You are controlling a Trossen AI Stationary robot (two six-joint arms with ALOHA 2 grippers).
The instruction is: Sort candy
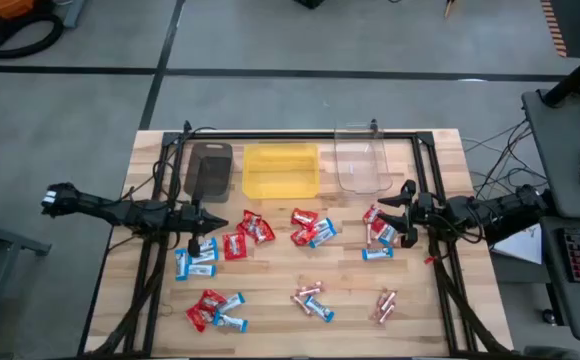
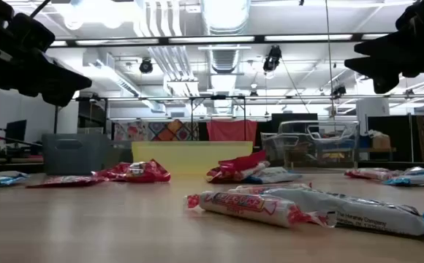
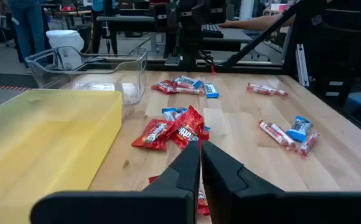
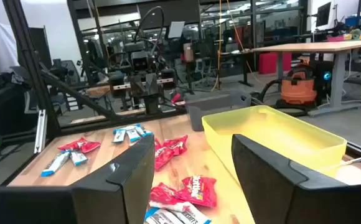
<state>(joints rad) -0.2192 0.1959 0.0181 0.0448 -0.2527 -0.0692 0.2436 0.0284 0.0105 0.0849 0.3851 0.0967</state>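
Note:
Wrapped candy lies scattered on the wooden table [image 1: 270, 275]: red packets [image 1: 255, 230], blue-and-white bars [image 1: 196, 263] and pink sticks [image 1: 310, 297], in several loose clusters. My left gripper [image 1: 210, 222] hovers shut above the table's left part, in front of the dark grey bin [image 1: 208, 168], with red packets [image 3: 168, 132] just ahead of its fingertips [image 3: 200, 152]. My right gripper [image 1: 400, 215] hovers open over the mixed cluster [image 1: 378, 230] at the right; in its wrist view [image 4: 193, 155] red packets [image 4: 196, 190] show between its fingers. Both grippers hang clear of the tabletop in the low view.
Three bins stand in a row at the far edge: dark grey, yellow [image 1: 281, 170] and clear [image 1: 361, 160]. More candy lies near the front edge: a red and blue cluster [image 1: 215, 310] and pink sticks [image 1: 385, 305]. A black frame [image 1: 430, 140] borders the table.

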